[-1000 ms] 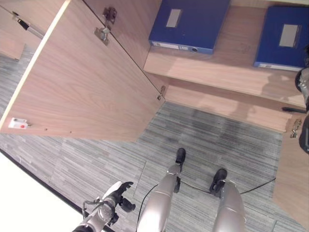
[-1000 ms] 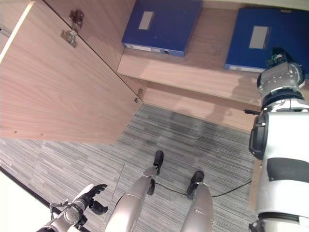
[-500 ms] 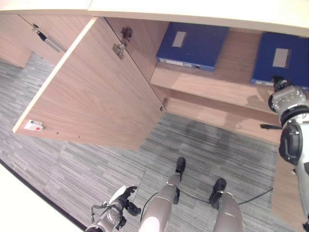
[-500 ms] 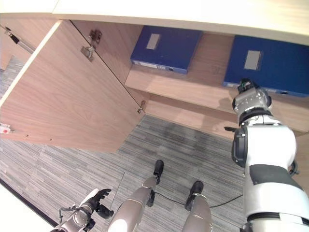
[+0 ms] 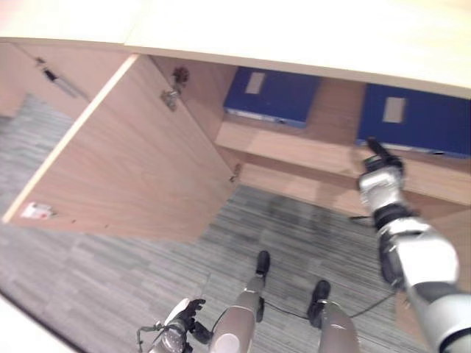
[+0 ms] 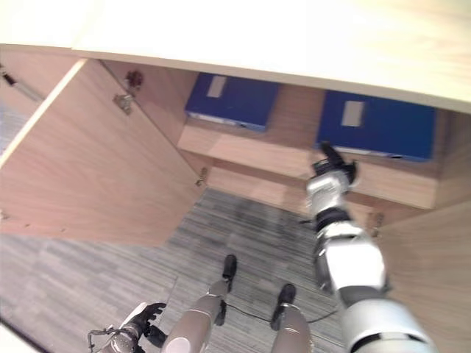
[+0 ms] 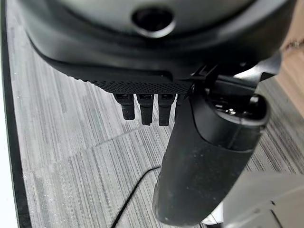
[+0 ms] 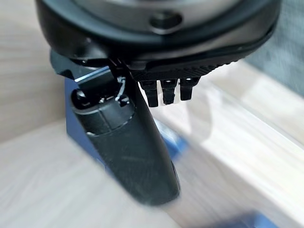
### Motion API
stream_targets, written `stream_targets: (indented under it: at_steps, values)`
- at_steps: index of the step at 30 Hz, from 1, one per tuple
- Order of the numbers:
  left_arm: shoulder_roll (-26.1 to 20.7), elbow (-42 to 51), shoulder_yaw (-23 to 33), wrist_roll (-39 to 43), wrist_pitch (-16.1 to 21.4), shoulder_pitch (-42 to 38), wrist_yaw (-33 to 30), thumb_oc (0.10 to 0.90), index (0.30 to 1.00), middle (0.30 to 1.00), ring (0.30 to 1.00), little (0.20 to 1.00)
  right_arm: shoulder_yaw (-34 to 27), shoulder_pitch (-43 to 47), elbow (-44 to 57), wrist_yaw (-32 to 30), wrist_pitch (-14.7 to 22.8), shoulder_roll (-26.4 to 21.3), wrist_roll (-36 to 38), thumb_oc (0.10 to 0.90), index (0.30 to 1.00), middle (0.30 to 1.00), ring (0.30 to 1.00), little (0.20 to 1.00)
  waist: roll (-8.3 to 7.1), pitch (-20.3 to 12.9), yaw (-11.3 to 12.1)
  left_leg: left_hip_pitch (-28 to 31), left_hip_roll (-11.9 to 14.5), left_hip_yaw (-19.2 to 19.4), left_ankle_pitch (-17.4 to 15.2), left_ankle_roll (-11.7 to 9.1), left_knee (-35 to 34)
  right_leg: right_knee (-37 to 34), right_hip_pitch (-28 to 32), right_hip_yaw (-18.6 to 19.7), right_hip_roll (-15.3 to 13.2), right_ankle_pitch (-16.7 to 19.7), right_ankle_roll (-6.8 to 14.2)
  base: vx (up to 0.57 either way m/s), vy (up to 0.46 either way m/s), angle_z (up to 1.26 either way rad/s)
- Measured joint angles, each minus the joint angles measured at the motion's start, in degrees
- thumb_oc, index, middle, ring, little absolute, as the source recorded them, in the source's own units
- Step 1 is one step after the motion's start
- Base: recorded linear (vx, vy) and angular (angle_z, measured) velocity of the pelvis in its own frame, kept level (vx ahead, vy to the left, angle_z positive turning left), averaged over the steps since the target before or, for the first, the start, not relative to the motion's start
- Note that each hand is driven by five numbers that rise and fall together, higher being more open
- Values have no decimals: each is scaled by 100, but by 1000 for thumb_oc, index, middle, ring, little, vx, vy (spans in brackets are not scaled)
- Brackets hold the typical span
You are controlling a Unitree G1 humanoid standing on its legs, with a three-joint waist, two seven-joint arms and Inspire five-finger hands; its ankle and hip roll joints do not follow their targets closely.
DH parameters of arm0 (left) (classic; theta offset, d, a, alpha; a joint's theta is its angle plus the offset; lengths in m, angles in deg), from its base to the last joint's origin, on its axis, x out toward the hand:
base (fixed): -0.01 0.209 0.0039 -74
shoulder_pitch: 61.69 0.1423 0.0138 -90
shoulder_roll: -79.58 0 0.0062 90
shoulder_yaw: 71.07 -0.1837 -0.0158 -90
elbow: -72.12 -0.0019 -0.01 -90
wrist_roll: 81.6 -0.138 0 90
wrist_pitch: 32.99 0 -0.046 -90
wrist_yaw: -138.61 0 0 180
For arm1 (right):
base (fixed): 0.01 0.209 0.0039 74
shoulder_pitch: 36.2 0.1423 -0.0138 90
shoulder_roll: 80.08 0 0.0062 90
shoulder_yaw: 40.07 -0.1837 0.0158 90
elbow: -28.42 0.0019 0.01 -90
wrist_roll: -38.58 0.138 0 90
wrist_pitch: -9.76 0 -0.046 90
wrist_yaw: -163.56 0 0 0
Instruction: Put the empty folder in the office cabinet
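Observation:
Two blue folders lie flat on the cabinet's upper shelf point(image 5: 294, 143), one at the left point(image 5: 272, 95) and one at the right point(image 5: 412, 121). My right hand point(image 5: 380, 165) is raised in front of the shelf, just below the near left corner of the right folder point(image 6: 379, 123). In the right wrist view its fingers point(image 8: 164, 92) and thumb point(image 8: 133, 152) are straight and hold nothing, with the blue folder point(image 8: 78, 128) showing past the thumb. My left hand point(image 6: 143, 318) hangs low over the carpet, fingers point(image 7: 145, 107) relaxed and empty.
The cabinet's left door point(image 5: 125, 162) stands wide open and juts out over the grey carpet point(image 5: 302, 220). The right door point(image 6: 434, 287) is open beside my right arm. A pale cabinet top point(image 5: 294, 29) overhangs the shelf.
The camera has tilted, so the whole scene has shifted and more of the cabinet top shows. My right arm reaches further into view, its hand still by the right folder. The left hand stays low.

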Motion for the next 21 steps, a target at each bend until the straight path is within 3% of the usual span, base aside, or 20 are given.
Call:
stream_targets:
  at_steps: [3, 4, 5, 8, 12, 17, 21]
  values:
    - [88, -18, 6, -14, -6, -167, 23, 800, 900, 900, 900, 900, 517, -1108, 835, 292, 111, 328, -850, 800, 900, 900, 900, 900, -160, -12, -249, 139, 9, 34, -2, 4, -66, -125, 151, 45, 31, 29, 17, 20, 3, -9]
    - [82, -94, 59, -18, 11, -252, 20, 800, 900, 900, 900, 900, 471, -1372, 749, 351, 115, 289, -1111, 400, 300, 300, 300, 300, -194, -13, -235, 195, 10, 33, -14, 4, -113, -175, 212, 34, 35, 34, 23, 0, 0, 0]
    - [72, -134, 161, -16, 22, -276, 28, 800, 900, 900, 900, 900, 413, -1448, 627, 363, 112, 231, -1227, 400, 300, 300, 300, 300, -206, -8, -258, 202, 14, 39, -17, 0, -127, -196, 216, 36, 37, 40, 36, 0, 0, 0]
    - [46, -244, 556, -68, 76, -316, 53, 800, 900, 900, 900, 900, 240, -2001, 764, 361, -30, -417, -2563, 400, 300, 300, 300, 300, -238, 10, -322, 204, 21, 45, -32, -15, -177, -349, 272, 30, 62, 99, 101, 4, -4, -1]
    - [-59, -334, 625, -253, 106, -272, 100, 800, 900, 900, 900, 900, -39, -2100, 1093, 356, -199, -1258, -3850, 400, 300, 300, 300, 300, -302, 53, -432, 221, 44, 72, -32, -5, -183, -573, 367, 28, 112, 221, 117, -8, -9, -5]
    - [-67, -334, 667, -308, 154, -282, 164, 800, 900, 900, 900, 900, -145, -2084, 1548, 435, -252, -1737, -4729, 400, 300, 300, 300, 300, -425, 131, -442, 228, 113, 69, -18, 12, -183, -743, 446, 16, 200, 290, 110, -1, -7, -3]
    - [-67, -333, 656, -410, 165, -292, 174, 800, 900, 900, 900, 900, -73, -1783, 1224, 493, -336, -1804, -5036, 400, 300, 300, 300, 300, -467, 175, -379, 225, 117, 65, -18, 12, -183, -767, 457, 16, 210, 286, 113, 0, 0, 0]
